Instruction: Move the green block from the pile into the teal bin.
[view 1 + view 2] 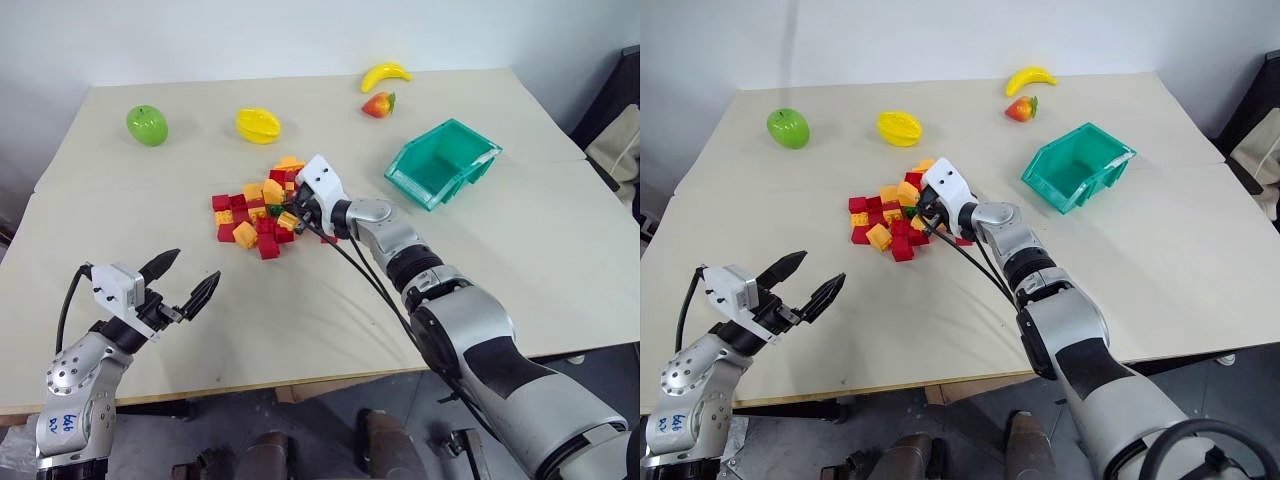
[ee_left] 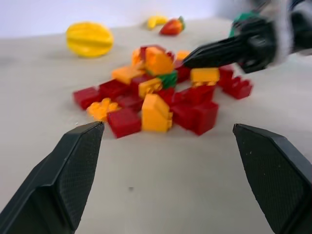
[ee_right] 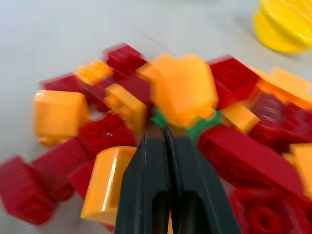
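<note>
In the left eye view, the pile (image 1: 258,212) of red and orange bricks lies at the centre of the table (image 1: 120,300). The right gripper (image 1: 300,212) has its tips over the middle of the pile, with both fingers pressed together and nothing between them. The green block (image 1: 274,210) is a small dark spot just left of these tips. The teal bin (image 1: 442,162) waits at the upper right, well apart from the pile. The left gripper (image 1: 185,281) hangs at the lower left with its fingers spread wide, away from everything, probably so that it does not disturb the work.

In the left wrist view, the green block (image 2: 168,79) sits in the middle of the pile, partly under an orange brick (image 2: 157,61).

In the right wrist view, the closed tips point straight at the green block (image 3: 200,124); it is blurred, so I cannot tell if they touch it. Perhaps the closed tips are meant to push the orange brick aside first.
</note>
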Available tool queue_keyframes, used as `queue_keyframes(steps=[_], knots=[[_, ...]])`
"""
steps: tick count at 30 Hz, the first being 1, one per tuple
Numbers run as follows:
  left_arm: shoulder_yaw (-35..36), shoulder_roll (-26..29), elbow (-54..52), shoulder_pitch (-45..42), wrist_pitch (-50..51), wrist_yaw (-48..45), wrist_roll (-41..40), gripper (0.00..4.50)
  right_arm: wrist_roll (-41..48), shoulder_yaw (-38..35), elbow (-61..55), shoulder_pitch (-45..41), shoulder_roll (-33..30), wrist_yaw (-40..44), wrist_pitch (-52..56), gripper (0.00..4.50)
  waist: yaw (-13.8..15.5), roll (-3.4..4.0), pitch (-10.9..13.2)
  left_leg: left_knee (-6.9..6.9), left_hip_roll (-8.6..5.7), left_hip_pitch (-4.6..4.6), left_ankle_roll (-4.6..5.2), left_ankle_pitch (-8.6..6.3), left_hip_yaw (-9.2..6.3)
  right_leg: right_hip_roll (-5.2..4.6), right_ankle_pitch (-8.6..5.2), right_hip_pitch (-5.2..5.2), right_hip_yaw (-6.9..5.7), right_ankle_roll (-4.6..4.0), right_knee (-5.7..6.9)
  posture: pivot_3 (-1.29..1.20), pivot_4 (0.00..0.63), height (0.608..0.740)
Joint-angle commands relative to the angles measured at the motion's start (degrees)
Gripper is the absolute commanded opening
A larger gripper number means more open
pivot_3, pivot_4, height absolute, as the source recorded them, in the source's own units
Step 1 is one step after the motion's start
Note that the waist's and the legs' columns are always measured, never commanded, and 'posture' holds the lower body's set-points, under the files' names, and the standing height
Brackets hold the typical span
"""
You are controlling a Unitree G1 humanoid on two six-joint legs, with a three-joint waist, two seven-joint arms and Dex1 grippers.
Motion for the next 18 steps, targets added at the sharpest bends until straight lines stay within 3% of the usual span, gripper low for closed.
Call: queue_keyframes(steps=[1, 6, 11, 14, 18], knots=[[-2.0, 0.5, -0.2, -3.9, 1.4, 0.9, 0.6, 4.50, 4.0, -1.9, -12.0, 4.2, -3.9, 8.0, -1.4, 0.09, 0.5, 0.01, 0.0, 0.06, 0.00, -0.03, 0.00, 0.00, -0.02, -0.01, 0.00, 0.00, -0.01, 0.00, 0.03, 0.00, 0.150, 0.740], [-9.5, 0.1, 9.3, -16.5, 0.9, -1.8, 5.0, 4.50, 10.4, -1.6, -43.6, 23.0, -13.9, 17.9, 6.8, 0.09, 2.7, 0.00, 0.0, 0.20, -0.18, -0.04, 0.06, -0.01, -0.14, -0.12, 0.01, 0.14, -0.07, 0.02, 0.04, 0.00, 0.150, 0.740], [-13.9, -0.4, 22.7, -29.4, -1.6, -7.1, 7.3, 4.50, 16.5, -4.9, -69.1, 41.7, -25.5, 20.2, 15.5, 0.09, 3.6, 0.00, 0.0, 0.18, -0.25, -0.08, 0.05, -0.01, 0.01, -0.10, 0.02, 0.13, -0.16, 0.04, -0.06, 0.00, 0.150, 0.740], [-15.0, -0.1, 28.2, -33.4, -4.3, -9.7, 8.9, 3.90, 21.4, -8.9, -79.3, 49.9, -29.9, 20.4, 17.4, 0.00, 3.0, 0.00, 0.0, 0.11, -0.20, -0.05, 0.06, -0.01, 0.20, -0.08, 0.03, 0.13, -0.17, 0.06, -0.22, 0.00, 0.150, 0.740], [-16.4, -1.2, 34.5, -39.0, -5.6, -11.5, 10.1, 2.70, 25.2, -13.8, -86.0, 57.2, -32.7, 17.8, 20.1, 0.00, 3.3, -0.04, 0.0, 0.12, -0.05, 0.01, 0.04, 0.00, 0.47, 0.01, 0.04, 0.15, -0.24, 0.09, -0.29, 0.00, 0.150, 0.740]])
